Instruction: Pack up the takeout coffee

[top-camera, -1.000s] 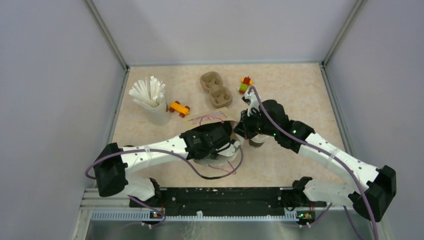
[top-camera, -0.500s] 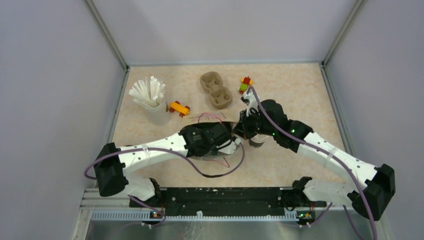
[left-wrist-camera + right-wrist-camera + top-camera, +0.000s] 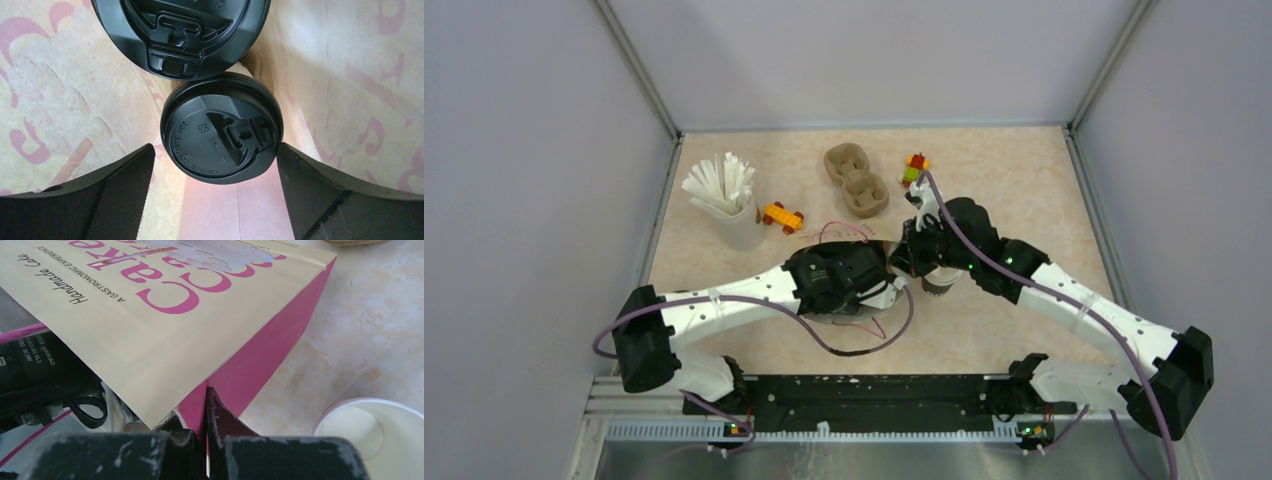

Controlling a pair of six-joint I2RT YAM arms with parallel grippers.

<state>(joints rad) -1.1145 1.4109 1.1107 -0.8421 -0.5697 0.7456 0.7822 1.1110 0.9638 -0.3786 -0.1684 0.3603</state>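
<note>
I am looking down into a beige paper bag with pink print, where two takeout coffee cups stand side by side. One black lid is in the middle and the other lid is at the top edge. My left gripper is open inside the bag, its fingers on either side of the middle lid; the right finger looks to be touching it. My right gripper is shut on the bag's pink side edge. In the top view the left arm hides most of the bag.
A lidless paper cup stands just right of the bag, under the right arm. Farther back are a beige cup of white sticks, a brown pulp cup tray and two small toy brick models.
The left arm has stayed about where it was over the bag. The right arm holds its place on the bag edge.
</note>
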